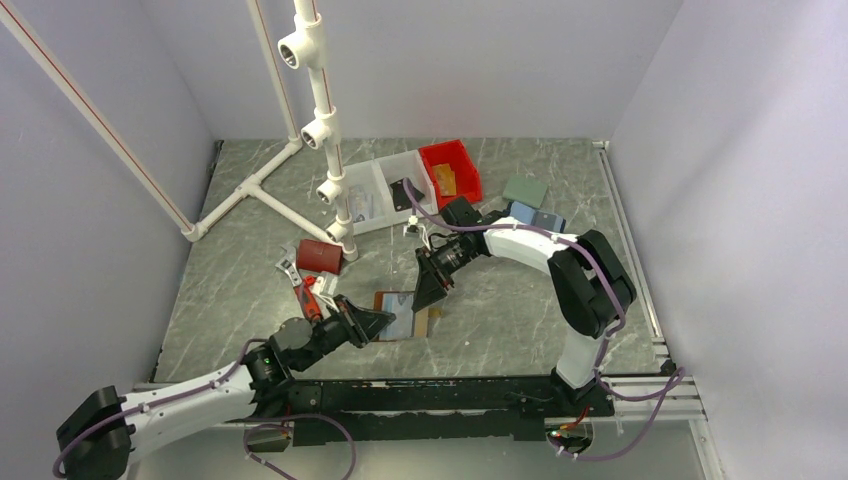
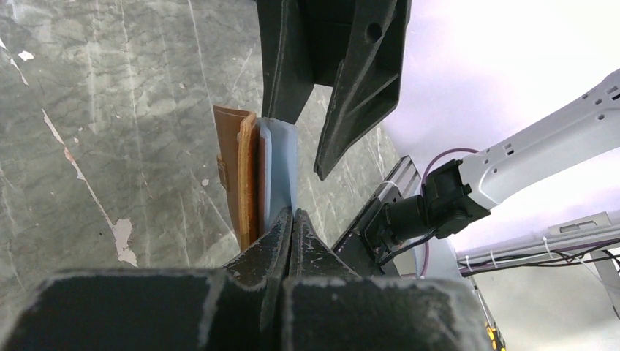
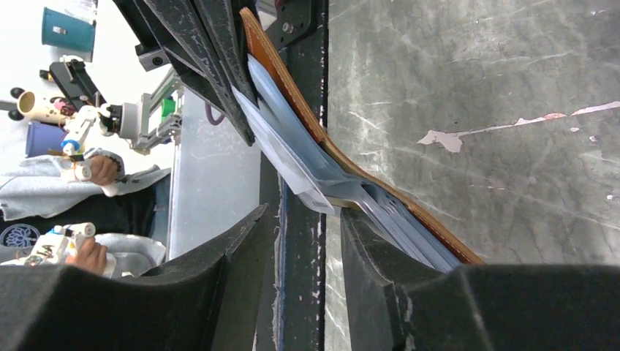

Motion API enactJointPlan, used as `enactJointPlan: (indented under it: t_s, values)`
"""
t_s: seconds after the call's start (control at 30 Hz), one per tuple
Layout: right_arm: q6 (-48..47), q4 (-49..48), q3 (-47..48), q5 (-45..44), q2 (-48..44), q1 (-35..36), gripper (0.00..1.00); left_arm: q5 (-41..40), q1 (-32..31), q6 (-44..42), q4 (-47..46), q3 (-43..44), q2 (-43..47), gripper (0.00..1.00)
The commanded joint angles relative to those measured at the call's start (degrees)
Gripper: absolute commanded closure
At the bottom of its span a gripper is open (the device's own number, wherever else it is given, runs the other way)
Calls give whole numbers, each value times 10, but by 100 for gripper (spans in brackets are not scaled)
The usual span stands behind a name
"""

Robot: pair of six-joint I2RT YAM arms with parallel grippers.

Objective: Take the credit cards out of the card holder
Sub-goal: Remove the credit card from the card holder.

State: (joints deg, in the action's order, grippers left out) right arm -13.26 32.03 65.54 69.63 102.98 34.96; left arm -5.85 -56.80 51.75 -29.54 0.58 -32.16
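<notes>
The card holder (image 1: 408, 315) is held open above the table's front, brown leather with light blue inner panels. My left gripper (image 1: 383, 322) is shut on its left edge; in the left wrist view its fingertips (image 2: 291, 219) pinch the light blue panel (image 2: 279, 164) beside the brown leather (image 2: 235, 172). My right gripper (image 1: 432, 293) is open at the holder's right end. In the right wrist view (image 3: 303, 227) a pale credit card (image 3: 289, 157) sticks out of the holder (image 3: 292, 95), its corner at the mouth of the open jaws, not gripped. No black card shows.
A dark red box (image 1: 320, 256) and red-handled tools (image 1: 303, 285) lie left of the holder. A white pipe frame (image 1: 320, 120), a clear bin (image 1: 378, 192) and a red bin (image 1: 450, 172) stand behind. A blue case (image 1: 536, 216) and a grey-green case (image 1: 525, 190) lie at the back right.
</notes>
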Motion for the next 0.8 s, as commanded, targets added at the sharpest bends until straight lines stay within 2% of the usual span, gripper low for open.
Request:
enactJointPlan:
  t_s: [0.0,0.2,0.43,0.77]
  values:
    - [7,-21,4,38,-32,-2,57,7,3,-4,-87,0,-19,100]
    - [30,-41,-3,57,-36,-3,57,11,2,-3,-137,8,-63,100]
    - [45,-54,-8,59,-40,-7,58,12,3,-1,-156,13,-74,100]
    - [30,-44,-6,64,-38,-8,80,-16,3,14,-110,1,-31,100]
